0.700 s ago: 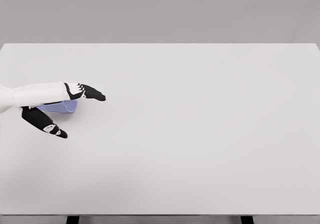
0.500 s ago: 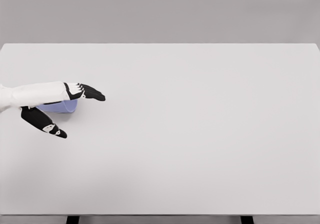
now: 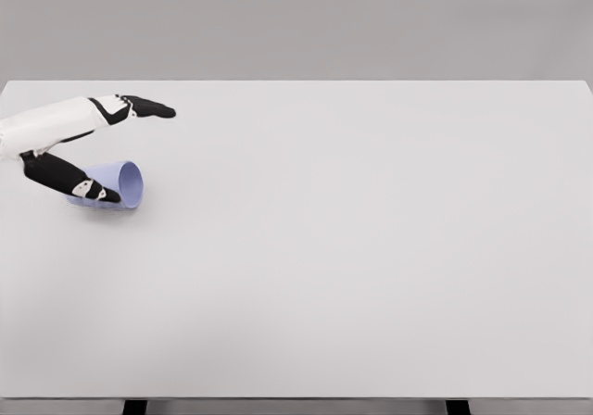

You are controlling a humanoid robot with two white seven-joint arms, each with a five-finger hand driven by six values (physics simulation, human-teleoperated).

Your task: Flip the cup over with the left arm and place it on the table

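Observation:
A pale lilac cup (image 3: 125, 183) lies on its side on the white table (image 3: 352, 248) near the left edge, its round mouth turned to the right. My left hand (image 3: 144, 154) comes in from the left and is open. Its black fingers (image 3: 148, 108) stretch out well above and behind the cup, apart from it. The thumb (image 3: 72, 180) crosses in front of the cup's closed end and hides part of it. I cannot tell whether the thumb touches the cup. The right arm is out of view.
The table's far edge runs across the top of the view and its front edge along the bottom. A plain grey wall stands behind it.
My left hand has risen and moved back, its fingers no longer covering the cup. The cup's open mouth now shows, facing right.

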